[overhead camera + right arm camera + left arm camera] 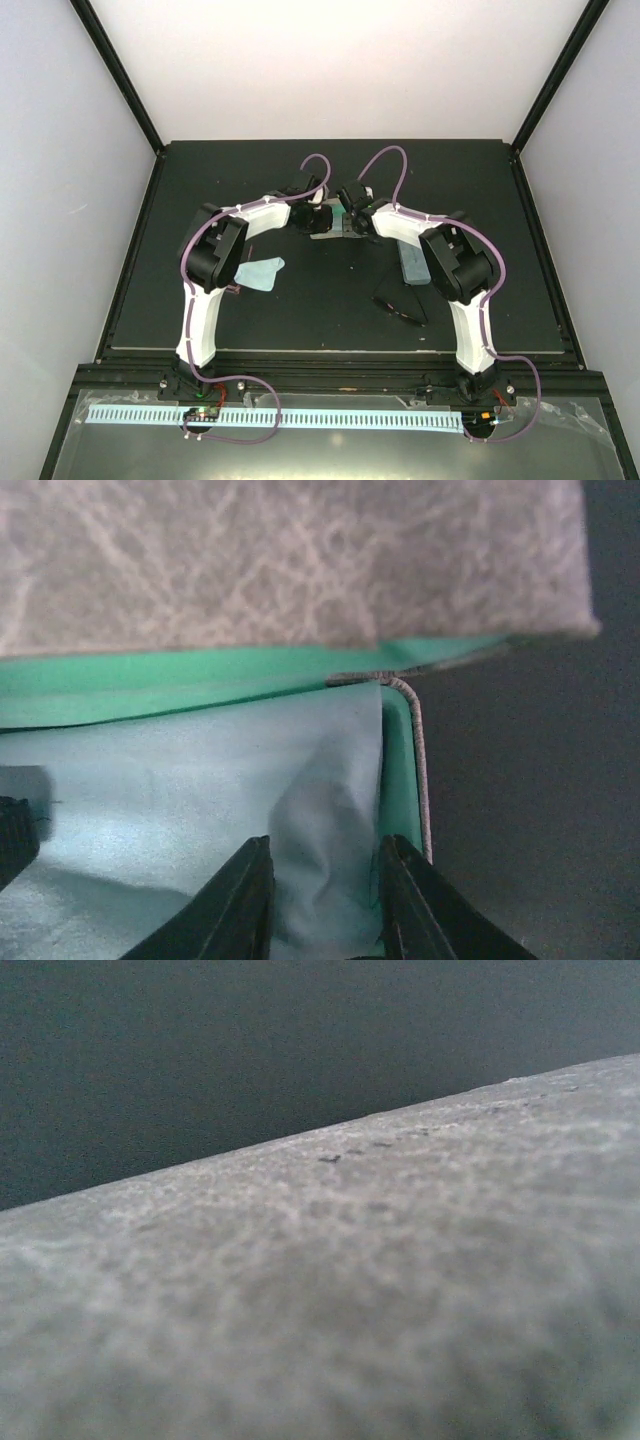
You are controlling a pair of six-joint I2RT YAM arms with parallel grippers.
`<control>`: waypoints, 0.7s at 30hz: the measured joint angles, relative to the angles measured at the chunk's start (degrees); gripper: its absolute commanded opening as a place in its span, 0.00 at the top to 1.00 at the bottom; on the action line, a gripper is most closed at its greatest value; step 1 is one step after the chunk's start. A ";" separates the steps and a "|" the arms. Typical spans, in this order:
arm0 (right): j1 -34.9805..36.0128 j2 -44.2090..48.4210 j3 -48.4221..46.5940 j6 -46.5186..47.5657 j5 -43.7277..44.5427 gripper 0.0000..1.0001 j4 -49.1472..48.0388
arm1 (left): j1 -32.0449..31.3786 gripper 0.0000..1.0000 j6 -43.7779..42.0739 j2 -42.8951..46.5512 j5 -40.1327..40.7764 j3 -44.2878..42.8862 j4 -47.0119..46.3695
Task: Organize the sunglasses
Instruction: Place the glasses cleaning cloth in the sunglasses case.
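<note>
The black-framed sunglasses (400, 305) lie open on the mat, right of centre, beside my right arm. A thin reddish bit (235, 290) under my left forearm may be the pink-framed pair; the rest is hidden. Both grippers meet over an open beige-grey case (330, 232) at the middle back. My right gripper (325, 880) is inside its green lining (400, 740), its jaws a little apart astride a raised fold of light blue cloth (200, 790). My left gripper (318, 215) is at the case's lid (380, 1290), whose felt fills its view and hides the fingers.
A blue-grey case (413, 265) lies on the mat under my right forearm. A second light blue cloth (262, 272) lies left of centre near my left arm. The black mat (330, 320) ends at raised rails on both sides.
</note>
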State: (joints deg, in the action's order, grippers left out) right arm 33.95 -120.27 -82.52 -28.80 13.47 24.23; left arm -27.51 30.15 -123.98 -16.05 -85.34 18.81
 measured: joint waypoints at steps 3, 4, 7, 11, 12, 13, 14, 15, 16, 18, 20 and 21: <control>0.15 0.33 0.00 -0.79 1.99 0.62 0.61 | -0.22 0.96 -0.46 0.11 1.33 0.00 0.31; 0.24 0.57 0.02 -0.94 2.16 0.62 0.72 | -0.24 0.96 -0.57 0.22 1.57 0.00 0.57; 0.13 2.03 0.09 -0.79 2.86 0.63 1.36 | -0.20 0.96 -0.94 0.39 1.46 0.00 1.11; -0.24 3.34 0.07 -0.04 1.66 0.77 0.96 | -0.02 0.96 -1.42 0.57 -1.18 0.00 1.25; -0.26 3.37 0.07 0.09 1.18 0.82 0.74 | 0.04 0.96 -1.49 0.61 -2.01 0.00 1.22; -0.26 3.32 0.07 -0.09 0.59 0.86 0.59 | 0.07 0.97 -1.60 0.63 -2.99 0.00 1.11; -0.26 3.23 0.07 0.24 0.17 0.88 0.59 | 0.13 0.98 -1.64 0.63 -3.74 0.00 0.98; -0.26 3.19 0.07 0.13 -0.39 0.90 0.42 | 0.17 0.98 -1.66 0.63 -4.33 0.02 0.83; -0.26 3.08 0.07 0.26 -0.76 0.92 0.17 | 0.17 0.98 -1.73 0.63 -4.96 0.04 0.72; -0.24 2.60 0.04 0.35 -1.57 0.93 -0.52 | 0.17 0.98 -1.90 0.63 -5.75 0.20 0.50; -0.26 1.66 0.00 0.39 -1.92 0.94 -1.36 | 0.17 0.98 -1.95 0.63 -6.05 0.66 0.11; -0.26 1.09 0.00 0.37 -1.90 0.94 -1.77 | 0.17 0.98 -1.99 0.63 -6.08 0.87 -0.26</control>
State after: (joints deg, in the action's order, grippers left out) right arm 33.69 -119.17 -82.52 -28.42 11.57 22.46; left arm -27.33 28.16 -123.35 -22.13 -84.47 18.55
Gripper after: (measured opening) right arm 0.069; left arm 0.018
